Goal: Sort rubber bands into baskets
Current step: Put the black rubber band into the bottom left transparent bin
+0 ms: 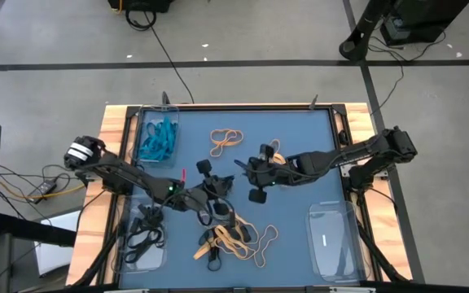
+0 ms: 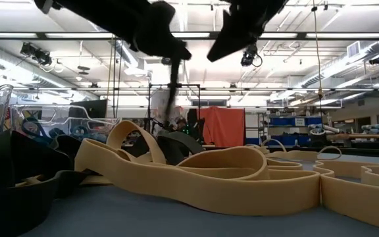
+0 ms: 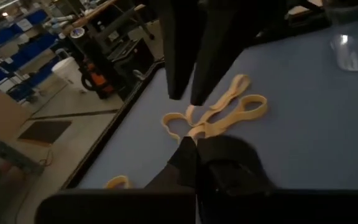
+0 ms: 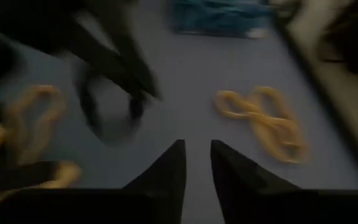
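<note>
Left gripper (image 1: pixel 204 198) is clamped on a black rubber band (image 4: pixel 107 115) above the table centre. Right gripper (image 1: pixel 255 172), just beside it, has fingers slightly apart (nothing held). Tan bands (image 1: pixel 236 238) lie near the black-band basket (image 1: pixel 143 240).

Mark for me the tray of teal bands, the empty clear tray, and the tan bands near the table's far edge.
tray of teal bands (image 1: pixel 146 122), high view, its rim corner.
empty clear tray (image 1: pixel 336 260), high view, bare floor.
tan bands (image 1: pixel 226 140), high view, middle of the loops.
</note>
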